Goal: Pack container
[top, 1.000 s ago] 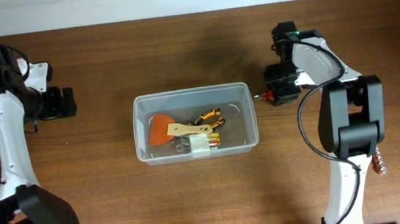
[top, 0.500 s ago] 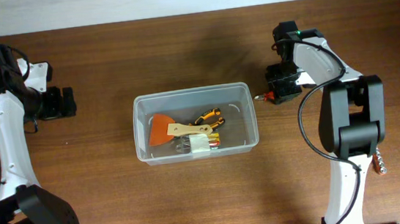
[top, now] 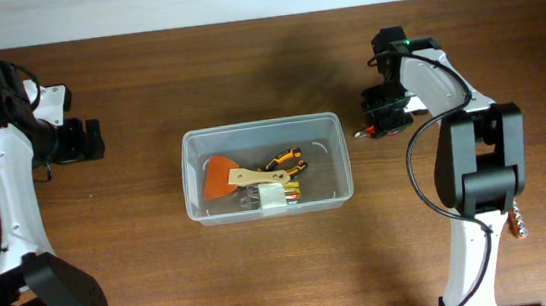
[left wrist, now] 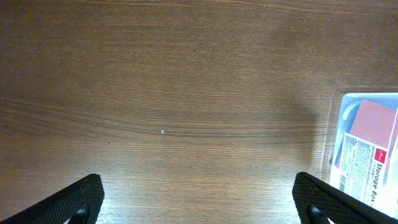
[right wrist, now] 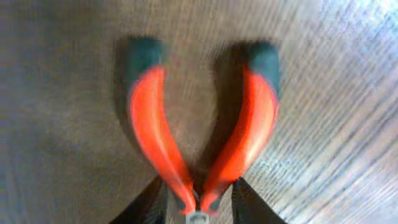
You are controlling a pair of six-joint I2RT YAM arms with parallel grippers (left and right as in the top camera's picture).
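Pliers [right wrist: 255, 124] sit between right end effector [right wrist: 198, 200] fingers at pivot; clamped or not, can't tell. Rigid, probably light, with grippy handles. Hold near pivot.

The only writing that can be read stands on a white label [left wrist: 364, 165] on the container [left wrist: 341, 106], seen in the left wrist view. Slanted black letters near the label's lower end read "Storage Bo", and the gripper's finger cuts off the rest. The lines of finer print beside those words on the same label are too small to read.
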